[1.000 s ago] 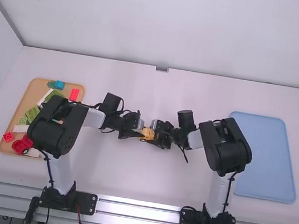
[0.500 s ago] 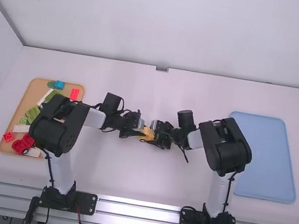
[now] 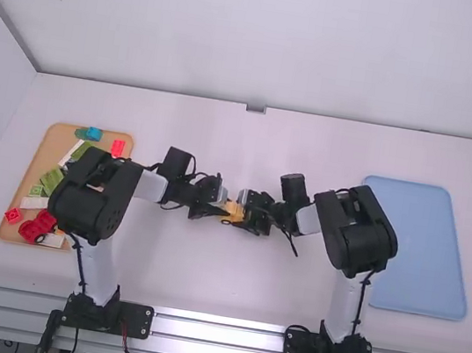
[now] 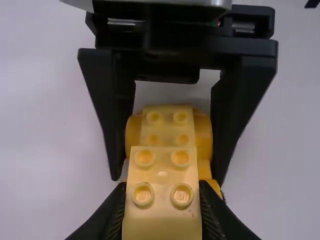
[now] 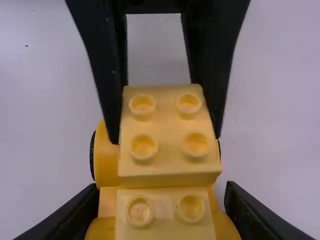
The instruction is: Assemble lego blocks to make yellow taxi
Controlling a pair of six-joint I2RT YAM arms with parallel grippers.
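Note:
Mid-table in the high view, the yellow car base [image 3: 233, 212] lies between my left gripper [image 3: 218, 203] and my right gripper [image 3: 252, 211], which face each other. In the left wrist view, my left gripper [image 4: 162, 207] is shut on a yellow studded brick [image 4: 162, 172]. The right wrist view has that brick [image 5: 167, 135] over one end of the wheeled base [image 5: 106, 162]; whether it is fully seated I cannot tell. My right gripper [image 5: 160, 215] is shut on the base, one finger on each side.
At the far left a wooden tray [image 3: 33, 155] holds a red wheeled base [image 3: 35, 227] and several green, red, white and blue bricks, partly under the left arm. A blue tray [image 3: 425, 249] lies at the right, beside the right arm.
The left arm's elbow has shifted slightly to the right. Both grippers stay almost in place at the yellow pieces, and the right arm has kept still.

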